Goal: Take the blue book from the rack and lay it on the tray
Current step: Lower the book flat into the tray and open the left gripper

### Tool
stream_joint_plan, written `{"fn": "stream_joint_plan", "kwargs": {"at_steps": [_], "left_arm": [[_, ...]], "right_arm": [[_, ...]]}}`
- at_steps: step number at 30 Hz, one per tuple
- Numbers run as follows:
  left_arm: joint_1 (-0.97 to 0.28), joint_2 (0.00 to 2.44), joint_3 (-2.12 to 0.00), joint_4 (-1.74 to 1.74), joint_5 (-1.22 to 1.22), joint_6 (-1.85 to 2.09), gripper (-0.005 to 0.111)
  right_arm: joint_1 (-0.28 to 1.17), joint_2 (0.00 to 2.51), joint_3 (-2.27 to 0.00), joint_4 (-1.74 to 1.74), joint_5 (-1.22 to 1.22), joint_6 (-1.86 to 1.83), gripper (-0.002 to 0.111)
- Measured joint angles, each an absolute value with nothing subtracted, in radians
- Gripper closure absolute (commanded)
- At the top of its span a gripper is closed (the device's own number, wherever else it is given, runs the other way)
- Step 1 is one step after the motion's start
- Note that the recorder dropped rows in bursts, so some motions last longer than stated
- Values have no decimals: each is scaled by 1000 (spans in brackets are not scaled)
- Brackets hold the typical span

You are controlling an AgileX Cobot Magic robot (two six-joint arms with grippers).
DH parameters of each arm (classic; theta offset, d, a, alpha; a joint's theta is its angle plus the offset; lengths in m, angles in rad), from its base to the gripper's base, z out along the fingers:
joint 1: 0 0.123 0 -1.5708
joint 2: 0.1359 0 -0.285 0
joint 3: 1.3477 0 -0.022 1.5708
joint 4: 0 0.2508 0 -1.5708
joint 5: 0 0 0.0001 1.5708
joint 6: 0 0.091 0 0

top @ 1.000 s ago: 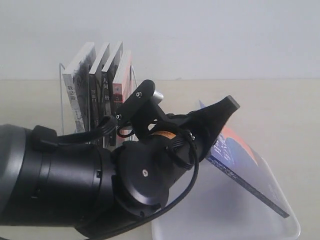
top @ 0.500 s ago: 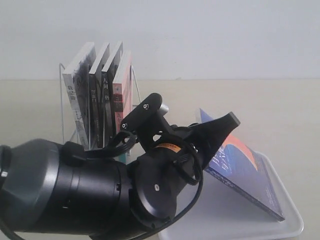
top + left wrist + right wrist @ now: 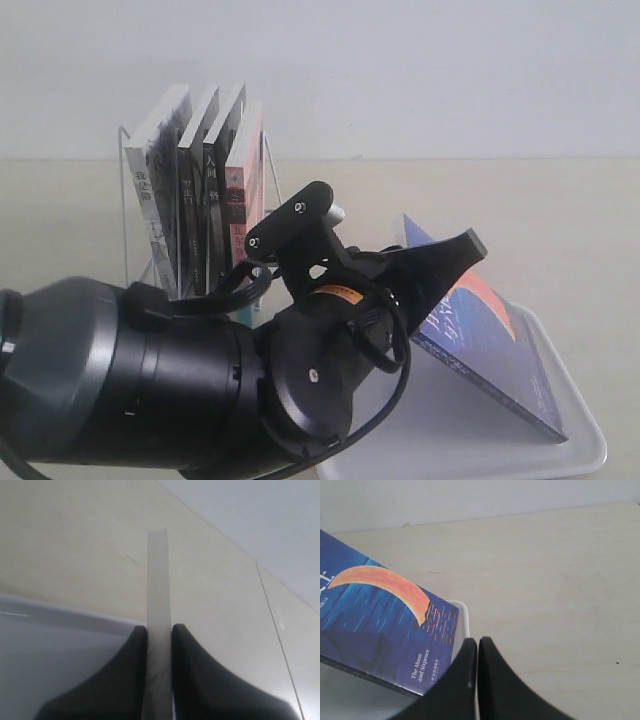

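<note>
Pinching the blue book (image 3: 486, 335) by its top edge, the left pincer (image 3: 159, 630) is clamped on it. The book slopes away below, its far corner seemingly on the tray (image 3: 592, 447). Likely light, bendy and slick: hold mid-edge, deep. The right pincer (image 3: 478, 645) is together, empty.

The exterior camera sits low, close to the left arm (image 3: 150, 390); all three views share the tray (image 3: 480, 445).

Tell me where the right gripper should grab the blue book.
Midway along a free long edge, probably: the blue book is thin, slanted over the tray, its upper end pinched by the left gripper. Open the shut right gripper and come edge-on from the side, straddling its thickness.
</note>
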State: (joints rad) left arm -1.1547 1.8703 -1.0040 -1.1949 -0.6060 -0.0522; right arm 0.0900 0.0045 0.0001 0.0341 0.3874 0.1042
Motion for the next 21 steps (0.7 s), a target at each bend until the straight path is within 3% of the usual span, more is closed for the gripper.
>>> {"fn": "stream_joint_plan", "kwargs": {"at_steps": [4, 10, 21], "left_arm": [[-1155, 1870, -1004, -1195, -604, -52, 101], [-1155, 1870, -1004, -1195, -600, -44, 84], [-1155, 1870, -1004, -1195, -570, -40, 84]], "right_arm": [[90, 5, 0, 34, 387, 104, 108], [90, 5, 0, 34, 387, 104, 108], [90, 5, 0, 34, 387, 104, 108]]}}
